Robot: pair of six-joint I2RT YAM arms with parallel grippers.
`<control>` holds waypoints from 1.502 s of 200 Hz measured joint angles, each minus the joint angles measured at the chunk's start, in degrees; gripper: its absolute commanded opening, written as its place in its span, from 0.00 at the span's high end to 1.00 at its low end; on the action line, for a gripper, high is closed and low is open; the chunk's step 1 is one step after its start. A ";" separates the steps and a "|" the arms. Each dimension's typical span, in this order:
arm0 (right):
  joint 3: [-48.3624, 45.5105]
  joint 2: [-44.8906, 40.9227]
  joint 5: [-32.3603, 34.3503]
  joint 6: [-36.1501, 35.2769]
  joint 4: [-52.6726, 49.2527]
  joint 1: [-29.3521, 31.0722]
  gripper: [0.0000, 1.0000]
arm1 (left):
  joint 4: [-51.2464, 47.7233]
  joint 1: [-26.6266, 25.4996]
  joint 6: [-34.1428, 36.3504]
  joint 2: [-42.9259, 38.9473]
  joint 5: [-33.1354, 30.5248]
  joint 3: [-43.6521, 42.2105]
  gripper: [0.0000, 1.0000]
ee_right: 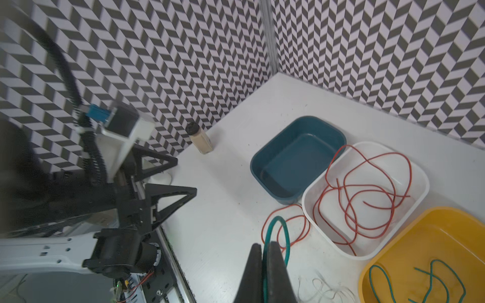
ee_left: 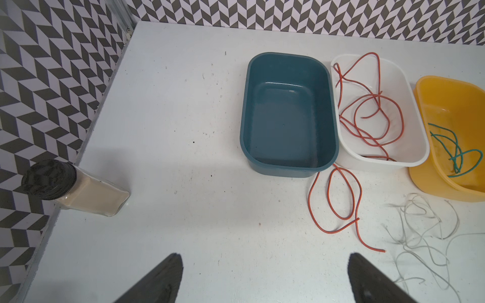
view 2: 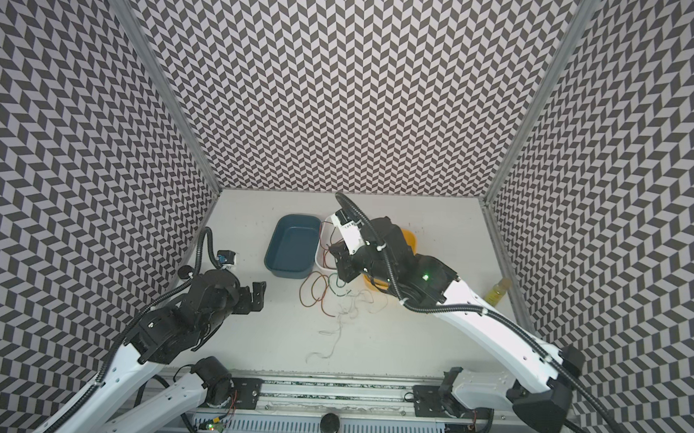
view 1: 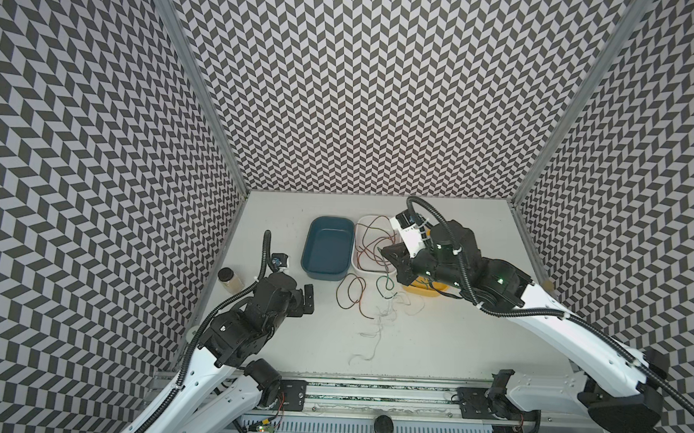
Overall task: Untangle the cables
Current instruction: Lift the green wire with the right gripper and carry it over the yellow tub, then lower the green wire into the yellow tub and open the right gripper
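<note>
The right hand (ee_right: 265, 246) is pinching the green cable (ee_right: 275, 223) between fingers pressed together, near 12 o'clock of the table (view 1: 452, 342). A loop of that cable is arching out of the pinch. Its other stretch is lying in the yellow tub (ee_right: 446, 230) at about 1 o'clock, crossing itself there. The red cable (ee_left: 379, 73) is sitting mostly in the white tub (ee_left: 417, 118) at 12 o'clock, with a tail spilling over the rim onto the table towards 6 o'clock. The white cable (ee_left: 420, 236) is sprawling loose near the middle, just beside the green loop in both top views. Whether the two are entwined I cannot tell.

The left hand (ee_left: 264, 257) is waiting at 9 o'clock, spread wide and holding nothing, well apart from every cable.

The main risk, as I am judging it, is the pull itself:

- **Tightening:** drawing the green cable taut could be closing its crossing in the yellow tub into a knot.
- **Hauling back out:** the same pull could be dragging out the part already lying there.
- **Dragging the white cable:** a sideways sweep could be catching its strands and pulling them along.
- **Snagging the red cable:** its spilled tail could be getting hooked and tipping more of it out.
- **Slipping:** the cable is thin and may be working out of so narrow a pinch under tension
</note>
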 measured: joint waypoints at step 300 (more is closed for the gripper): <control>-8.52 16.22 4.31 15.65 4.11 -30.53 0.98 | 0.39 0.00 0.20 0.33 1.33 -0.17 0.00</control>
